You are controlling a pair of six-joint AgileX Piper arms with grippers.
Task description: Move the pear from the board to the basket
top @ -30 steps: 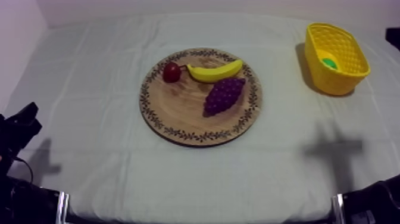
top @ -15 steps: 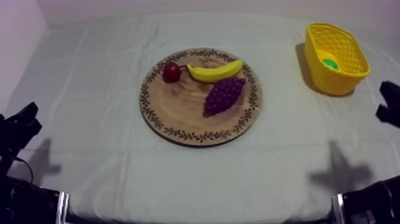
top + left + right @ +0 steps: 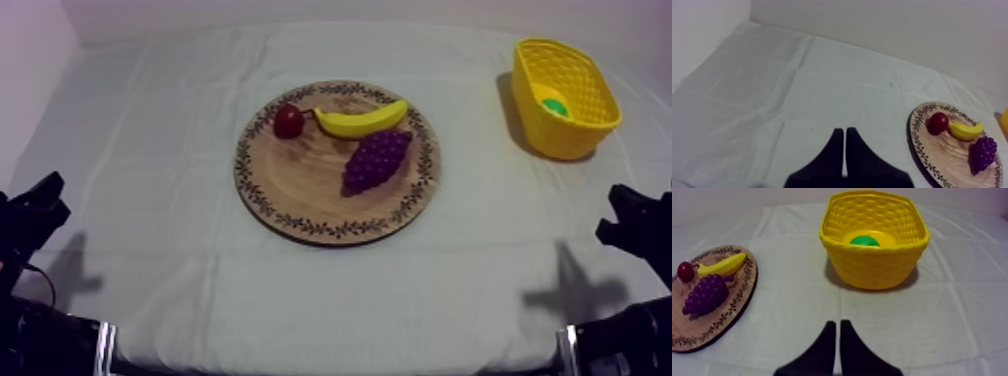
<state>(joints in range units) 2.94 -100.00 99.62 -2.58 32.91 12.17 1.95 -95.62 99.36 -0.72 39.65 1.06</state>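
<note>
The pear (image 3: 550, 101), yellow-green, lies inside the yellow basket (image 3: 570, 130) at the far right of the table. In the right wrist view the pear (image 3: 864, 239) rests on the floor of the basket (image 3: 877, 268), a short way ahead of my right gripper (image 3: 837, 323), whose fingers lie together as a narrow wedge. From above, my right gripper (image 3: 635, 215) sits low at the right edge, nearer than the basket. My left gripper (image 3: 40, 200) rests at the lower left; its fingers (image 3: 844, 132) are shut on nothing. The wooden board (image 3: 310, 180) lies mid-table.
On the board lie a banana (image 3: 360, 121), a bunch of grapes (image 3: 377, 160) and a small red fruit (image 3: 289, 121). Open cloth separates the board from the basket and from both grippers.
My right gripper has come into the top view at the right edge and moved toward the table's near edge, away from the basket. The left arm and the fruit are unmoved.
</note>
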